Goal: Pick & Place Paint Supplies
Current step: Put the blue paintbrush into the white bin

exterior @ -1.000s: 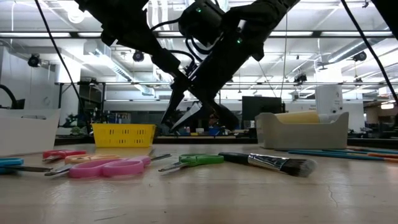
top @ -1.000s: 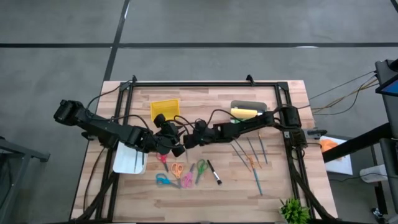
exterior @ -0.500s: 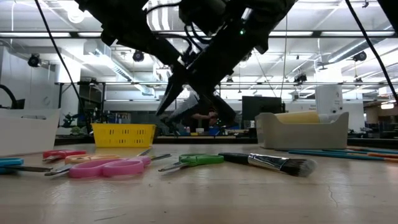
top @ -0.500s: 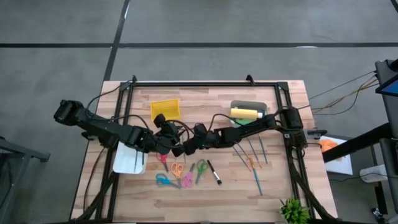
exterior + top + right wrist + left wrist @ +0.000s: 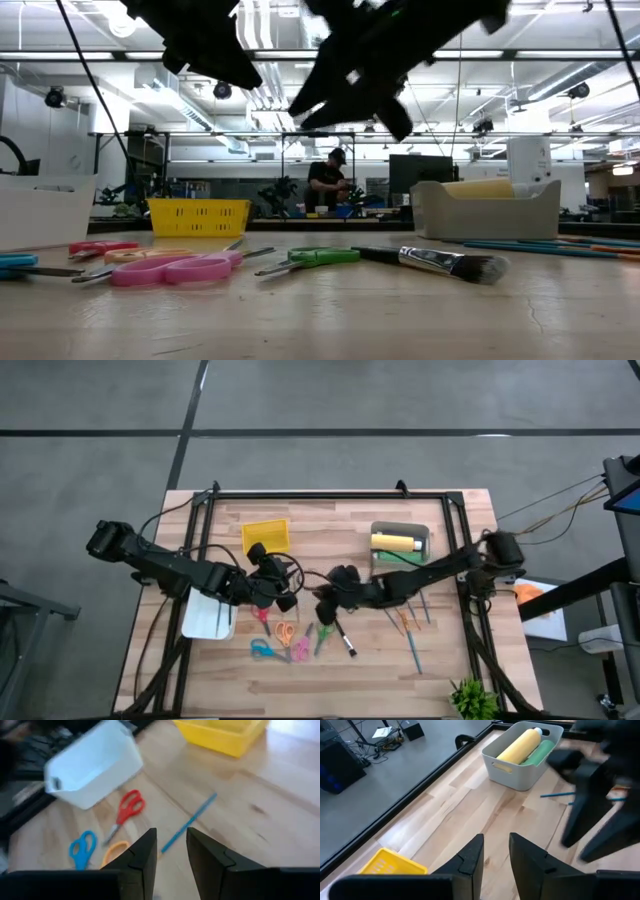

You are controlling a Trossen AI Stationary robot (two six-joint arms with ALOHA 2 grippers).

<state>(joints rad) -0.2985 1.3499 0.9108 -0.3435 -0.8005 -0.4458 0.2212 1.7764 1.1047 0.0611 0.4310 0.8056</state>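
A yellow paint bottle [image 5: 394, 541] and a green one [image 5: 543, 752] lie in the grey bin [image 5: 423, 531] at the table's far right. Several thin pens [image 5: 404, 600] lie on the wood right of centre, and one teal pen [image 5: 189, 822] lies just beyond my right gripper. A black brush [image 5: 343, 637] rests near the scissors [image 5: 285, 633]. My left gripper [image 5: 287, 601] [image 5: 496, 851] hovers mid-table, slightly open and empty. My right gripper [image 5: 323, 610] [image 5: 171, 851] hangs over the scissors, slightly open and empty.
A yellow basket [image 5: 265, 535] stands at the far middle and a white bin [image 5: 207, 615] at the left. Several coloured scissors [image 5: 170, 270] and the brush [image 5: 440, 262] lie along the near middle. A person works in the room behind the table.
My right gripper has swung away from my left gripper, up and a little to the right, and now hangs over the scissors. The left arm has kept still. Nothing on the table has moved.
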